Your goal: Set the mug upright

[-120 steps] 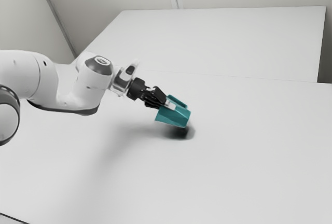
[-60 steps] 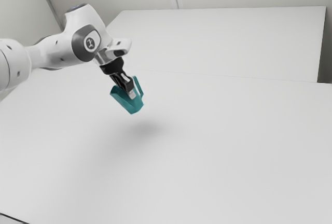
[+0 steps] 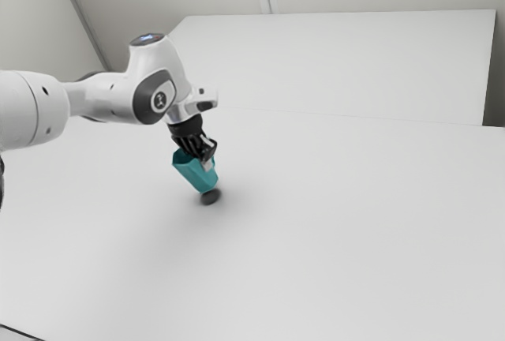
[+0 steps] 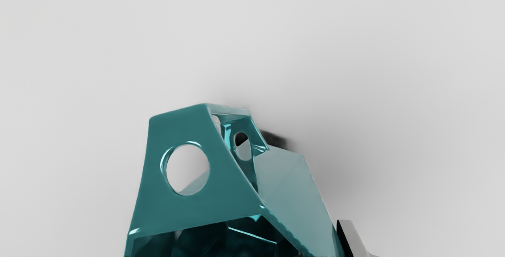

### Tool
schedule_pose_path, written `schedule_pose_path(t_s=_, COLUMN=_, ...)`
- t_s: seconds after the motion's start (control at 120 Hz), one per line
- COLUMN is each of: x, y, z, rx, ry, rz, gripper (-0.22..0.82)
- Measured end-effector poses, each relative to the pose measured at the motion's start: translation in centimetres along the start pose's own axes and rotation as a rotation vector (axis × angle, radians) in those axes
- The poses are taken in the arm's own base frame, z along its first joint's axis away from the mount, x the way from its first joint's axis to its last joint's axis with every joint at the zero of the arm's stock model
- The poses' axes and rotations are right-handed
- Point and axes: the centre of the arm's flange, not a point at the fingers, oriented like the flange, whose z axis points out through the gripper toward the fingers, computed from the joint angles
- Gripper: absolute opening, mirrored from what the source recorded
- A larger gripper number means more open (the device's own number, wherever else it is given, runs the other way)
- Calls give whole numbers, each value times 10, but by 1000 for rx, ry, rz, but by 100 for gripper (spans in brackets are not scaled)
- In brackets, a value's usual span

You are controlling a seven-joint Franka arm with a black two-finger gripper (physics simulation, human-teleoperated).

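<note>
The claw (image 3: pixel 207 164) is pinching the mug (image 3: pixel 194 175) between its fingers, at the end of the arm (image 3: pixel 102 98) that reaches in from the exterior view's left over the pale worktop (image 3: pixel 339 222). The mug is teal and tilted rather than upright, its mouth raised toward the exterior view's left and its base slanting down toward the right, close above a small dark shadow (image 3: pixel 210 197); whether it touches the worktop I cannot tell. In the wrist view, one fingertip (image 4: pixel 352 235) lies against the mug's outer side, and a round hole shows in a teal part of it.
</note>
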Motion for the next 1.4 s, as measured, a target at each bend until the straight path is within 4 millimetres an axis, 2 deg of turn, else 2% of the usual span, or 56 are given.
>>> schedule_pose_path(t_s=0.217, x=3, y=1, z=23, rx=15, ry=-30, rz=-56, gripper=-17)
schedule_pose_path(t_s=0.6, x=6, y=4, z=41, rx=17, ry=-54, rz=-129, gripper=-15)
schedule_pose_path(t_s=0.667, x=6, y=5, z=41, rx=14, ry=-54, rz=-136, gripper=-7)
schedule_pose_path(t_s=0.775, x=7, y=5, z=40, rx=10, ry=-51, rz=-146, gripper=17)
schedule_pose_path(t_s=0.85, x=7, y=5, z=34, rx=10, ry=-42, rz=-150, gripper=30)
schedule_pose_path(t_s=0.958, x=7, y=8, z=14, rx=13, ry=-13, rz=-151, gripper=42)
schedule_pose_path(t_s=1.067, x=11, y=10, z=-27, rx=18, ry=32, rz=-150, gripper=49)
schedule_pose_path(t_s=1.208, x=21, y=7, z=-75, rx=19, ry=46, rz=-157, gripper=55)
schedule_pose_path(t_s=1.4, x=30, y=-13, z=-146, rx=27, ry=73, rz=-168, gripper=58)
